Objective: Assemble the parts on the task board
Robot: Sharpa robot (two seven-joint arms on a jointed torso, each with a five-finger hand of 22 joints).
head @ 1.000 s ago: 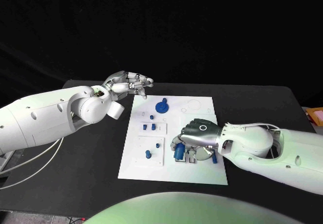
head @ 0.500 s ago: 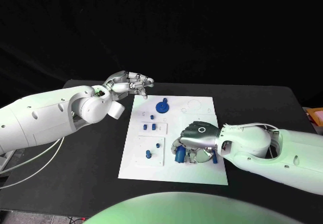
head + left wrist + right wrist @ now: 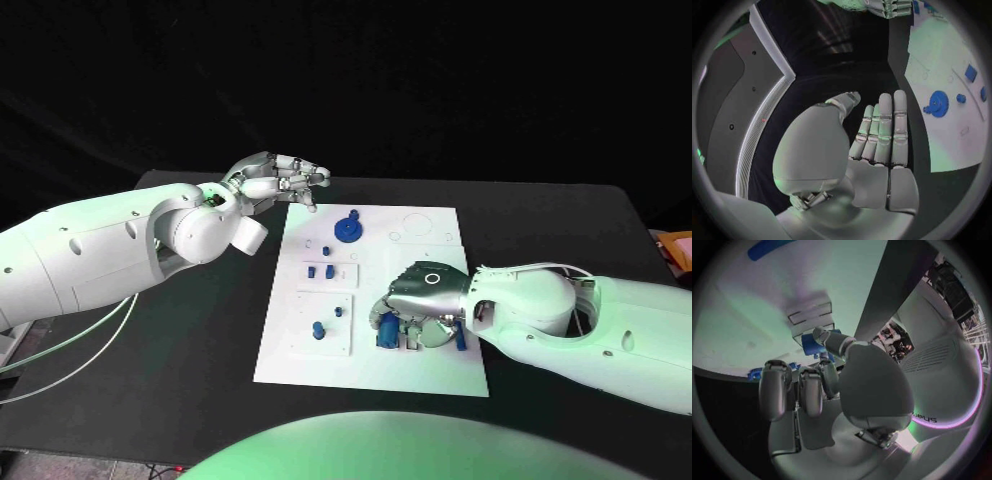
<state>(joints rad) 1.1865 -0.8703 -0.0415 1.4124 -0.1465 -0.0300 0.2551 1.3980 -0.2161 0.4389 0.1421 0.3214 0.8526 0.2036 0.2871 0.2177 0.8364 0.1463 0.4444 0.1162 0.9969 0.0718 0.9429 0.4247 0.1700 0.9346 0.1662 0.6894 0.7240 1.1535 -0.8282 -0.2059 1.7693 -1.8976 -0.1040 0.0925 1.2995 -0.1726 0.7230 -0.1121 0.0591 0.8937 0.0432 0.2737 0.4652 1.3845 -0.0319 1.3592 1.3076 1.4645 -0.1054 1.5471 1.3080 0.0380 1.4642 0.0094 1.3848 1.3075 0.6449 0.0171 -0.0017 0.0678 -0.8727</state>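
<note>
The white task board (image 3: 372, 370) lies in the middle of the table. My right hand (image 3: 421, 298) is low over its near right part, fingers pointing down around an upright blue cylinder part (image 3: 387, 329). In the right wrist view the thumb presses that blue part (image 3: 811, 346) against the curled fingers (image 3: 808, 387), just above the board (image 3: 767, 300). My left hand (image 3: 274, 178) hovers off the board's far left corner, holding nothing; its fingers (image 3: 884, 131) are straight and side by side. A blue gear (image 3: 346, 229) stands on the board's far part.
Small blue blocks (image 3: 309, 270) and pegs (image 3: 319, 328) sit on the board's left half, and a blue strip (image 3: 460, 338) lies beside my right hand. The gear (image 3: 939, 104) shows near the left hand. Bare black table (image 3: 173, 340) surrounds the board.
My right hand has sunk a little lower and closer around the blue cylinder part. The left hand has not moved.
</note>
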